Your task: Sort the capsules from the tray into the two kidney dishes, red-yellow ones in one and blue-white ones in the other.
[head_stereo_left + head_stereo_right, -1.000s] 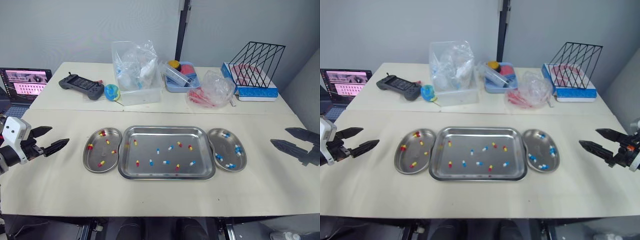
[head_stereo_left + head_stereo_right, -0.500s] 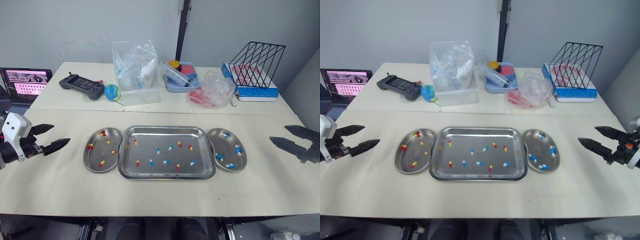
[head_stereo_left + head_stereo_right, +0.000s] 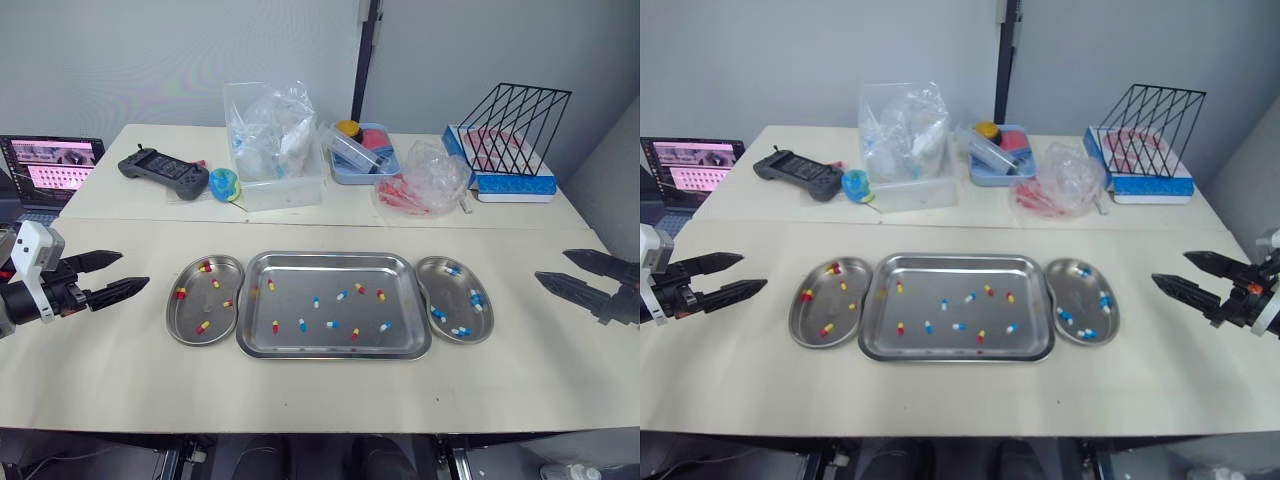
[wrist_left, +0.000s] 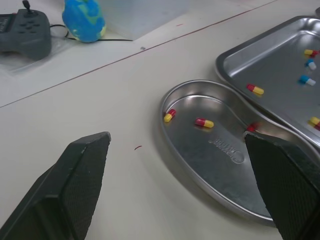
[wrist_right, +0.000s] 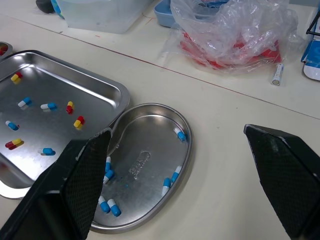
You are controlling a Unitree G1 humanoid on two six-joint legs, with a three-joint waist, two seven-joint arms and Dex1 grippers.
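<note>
A steel tray (image 3: 334, 345) in the middle of the near table holds several red-yellow capsules (image 3: 359, 288) and blue-white capsules (image 3: 302, 325). To its left is a kidney dish (image 3: 189, 331) with red-yellow capsules (image 4: 204, 122). On the tray's right, a second kidney dish (image 3: 481, 325) holds blue-white capsules (image 5: 180, 134). My left gripper (image 3: 118, 276) hovers open left of the left dish. Open and empty, my right gripper (image 3: 577, 272) hangs to the right of the right dish.
Beyond the table's left edge is a laptop; on the far table are a black controller (image 3: 163, 172), a blue-green ball (image 3: 224, 184), a clear box of plastic bags (image 3: 275, 145), a blue tray (image 3: 363, 152), a bag with red items (image 3: 422, 181) and a black wire rack (image 3: 514, 128).
My left gripper has moved slightly right, toward the left dish. The right gripper has edged slightly inward toward the right dish. Both stay open; the capsules have not moved.
</note>
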